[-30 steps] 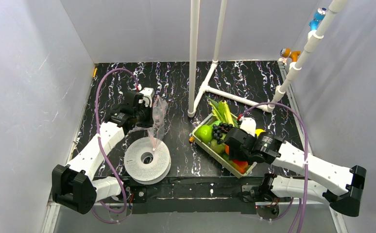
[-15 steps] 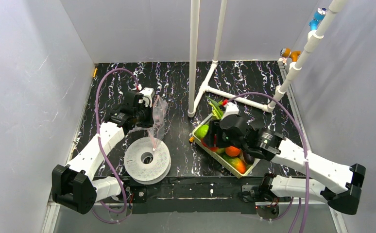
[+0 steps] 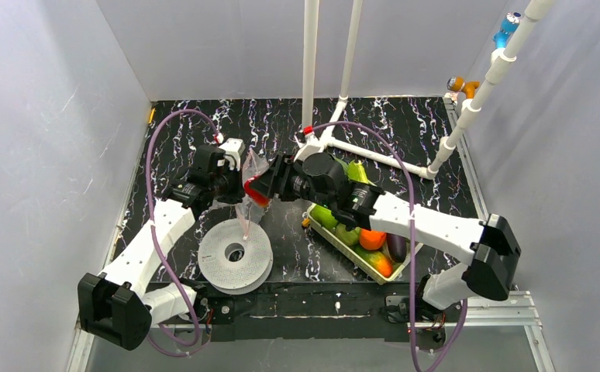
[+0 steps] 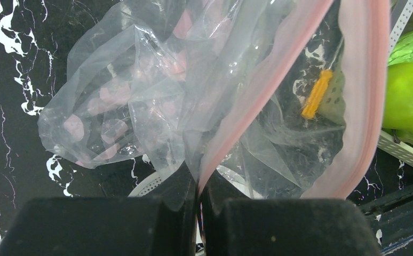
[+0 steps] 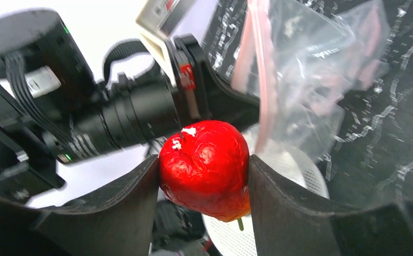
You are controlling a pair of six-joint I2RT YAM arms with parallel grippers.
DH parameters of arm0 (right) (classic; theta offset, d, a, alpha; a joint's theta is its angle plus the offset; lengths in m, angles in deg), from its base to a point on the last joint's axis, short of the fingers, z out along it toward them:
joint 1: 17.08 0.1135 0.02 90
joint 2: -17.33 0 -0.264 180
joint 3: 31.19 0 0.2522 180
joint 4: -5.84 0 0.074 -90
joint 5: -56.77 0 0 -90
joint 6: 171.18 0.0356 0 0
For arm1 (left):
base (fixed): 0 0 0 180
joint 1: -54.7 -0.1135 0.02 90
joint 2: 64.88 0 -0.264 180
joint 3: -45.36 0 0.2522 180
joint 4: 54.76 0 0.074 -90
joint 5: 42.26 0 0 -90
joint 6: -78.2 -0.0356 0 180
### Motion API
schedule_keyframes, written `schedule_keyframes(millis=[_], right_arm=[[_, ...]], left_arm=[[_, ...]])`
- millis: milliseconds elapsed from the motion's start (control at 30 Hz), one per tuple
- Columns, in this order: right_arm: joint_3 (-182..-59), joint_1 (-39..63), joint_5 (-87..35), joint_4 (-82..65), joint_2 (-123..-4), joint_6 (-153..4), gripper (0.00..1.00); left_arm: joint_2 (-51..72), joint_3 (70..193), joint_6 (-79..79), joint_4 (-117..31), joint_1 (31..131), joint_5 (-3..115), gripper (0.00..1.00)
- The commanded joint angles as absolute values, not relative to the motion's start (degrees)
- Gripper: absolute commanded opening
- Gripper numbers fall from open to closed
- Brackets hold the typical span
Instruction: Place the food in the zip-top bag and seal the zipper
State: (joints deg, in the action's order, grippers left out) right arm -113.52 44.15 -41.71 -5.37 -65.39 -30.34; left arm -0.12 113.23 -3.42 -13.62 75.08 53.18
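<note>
The clear zip-top bag (image 3: 249, 209) hangs over the white spool, mouth held up. My left gripper (image 3: 240, 178) is shut on its edge; in the left wrist view the jaws (image 4: 199, 197) pinch the pinkish zipper (image 4: 263, 85), and the bag (image 4: 140, 96) spreads crinkled beyond. My right gripper (image 3: 261, 191) is shut on a shiny red piece (image 5: 204, 168) of food, right beside the bag's mouth (image 5: 306, 80) and zipper (image 5: 262, 80). More food lies in the tray: green apple (image 3: 324, 215), orange (image 3: 371, 239), eggplant (image 3: 396, 246), leeks (image 3: 356, 172).
A white spool (image 3: 235, 254) lies under the bag near the front edge. The pale green tray (image 3: 342, 249) sits right of centre under my right forearm. White pipe posts (image 3: 310, 93) stand behind it. A small orange bit (image 4: 316, 95) lies on the table.
My right arm swung left from the tray to the bag's mouth, carrying the red piece. The left arm and the bag have barely shifted.
</note>
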Motion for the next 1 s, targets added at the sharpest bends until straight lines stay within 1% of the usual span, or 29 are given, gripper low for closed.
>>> schedule_keyframes(millis=[0,167,333,433,667,800,967], right_arm=[[-117.2,44.0,-44.3,7.2,-68.4,-18.6,0.01],[-117.9,43.4,-49.0,4.5,-71.5,-10.6,0.01],[-119.7,42.8,-54.1,-1.0,-74.4,-8.3,0.01],[-118.3,42.6,-56.1,-2.0,-75.0,-7.8,0.01],[-117.3,41.8,-57.6,-5.2,-76.4,-9.5,0.01],[-120.4,42.5,-57.8,-8.4,-77.9,-13.5,0.01],[-127.6,44.4,-59.4,-15.4,-81.4,-20.2,0.01]], left_arm=[[-1.8,114.3,-3.2,-13.6,75.2,54.6,0.00],[-2.2,114.3,-2.7,-14.0,75.2,55.5,0.00],[-3.1,114.1,-2.6,-14.3,75.2,55.9,0.00],[-3.8,113.9,-2.6,-14.5,75.2,55.5,0.00],[-5.0,113.5,-2.7,-15.2,75.2,55.6,0.00],[-5.0,113.4,-2.8,-15.3,75.2,55.9,0.00],[-5.4,113.3,-2.7,-15.3,75.2,54.9,0.00]])
